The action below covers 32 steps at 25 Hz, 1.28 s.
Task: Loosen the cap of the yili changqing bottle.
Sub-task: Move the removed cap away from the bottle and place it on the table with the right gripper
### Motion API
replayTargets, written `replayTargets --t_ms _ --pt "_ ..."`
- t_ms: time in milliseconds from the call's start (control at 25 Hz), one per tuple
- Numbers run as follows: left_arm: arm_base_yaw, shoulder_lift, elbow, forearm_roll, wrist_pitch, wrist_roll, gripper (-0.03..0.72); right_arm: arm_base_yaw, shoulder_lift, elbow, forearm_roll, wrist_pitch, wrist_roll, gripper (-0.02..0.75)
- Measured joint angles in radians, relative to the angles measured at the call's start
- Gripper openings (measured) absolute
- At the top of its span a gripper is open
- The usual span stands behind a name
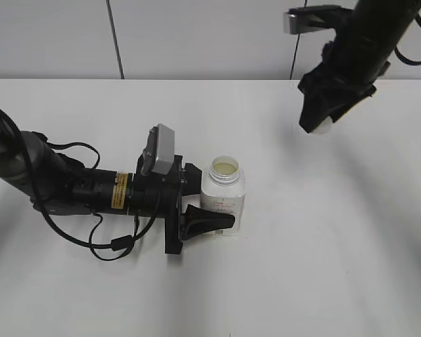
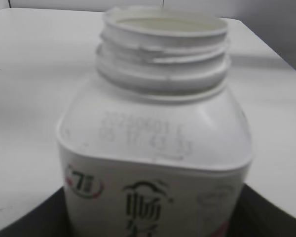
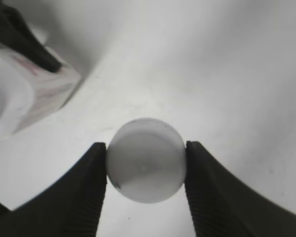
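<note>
The yili changqing bottle (image 1: 222, 195) stands upright mid-table, white and squarish, its threaded neck open with no cap on it. It fills the left wrist view (image 2: 153, 163) and shows at the upper left of the right wrist view (image 3: 24, 94). My left gripper (image 1: 200, 203) lies low on the table and is part open around the bottle's body. The small round white cap (image 3: 146, 160) is off the bottle and pinched between the fingers of my right gripper (image 3: 146, 165). In the exterior view my right gripper (image 1: 321, 121) hangs high above the table, right of the bottle, with the cap (image 1: 325, 127) at its tip.
The white table (image 1: 323, 246) spreads around the bottle. A pale wall (image 1: 196, 35) with dark vertical seams stands behind the table's far edge. The left arm's cables (image 1: 112, 242) trail on the table to the left.
</note>
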Motion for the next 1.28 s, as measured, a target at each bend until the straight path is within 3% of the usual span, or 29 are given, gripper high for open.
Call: replayTargets --t_ms 440,760,1280 --pt "0.0 0.0 0.0 -0.002 -0.001 0.0 0.432 -0.231 0.0 0.289 -0.005 -0.242 0.096 0.386" --pt "0.0 0.0 0.0 -0.002 -0.001 0.0 0.432 -0.254 0.0 0.424 -0.023 -0.49 0.099 0.386" --pt "0.0 0.0 0.0 -0.003 -0.002 0.0 0.432 -0.254 0.053 0.449 -0.027 -0.519 0.118 0.386"
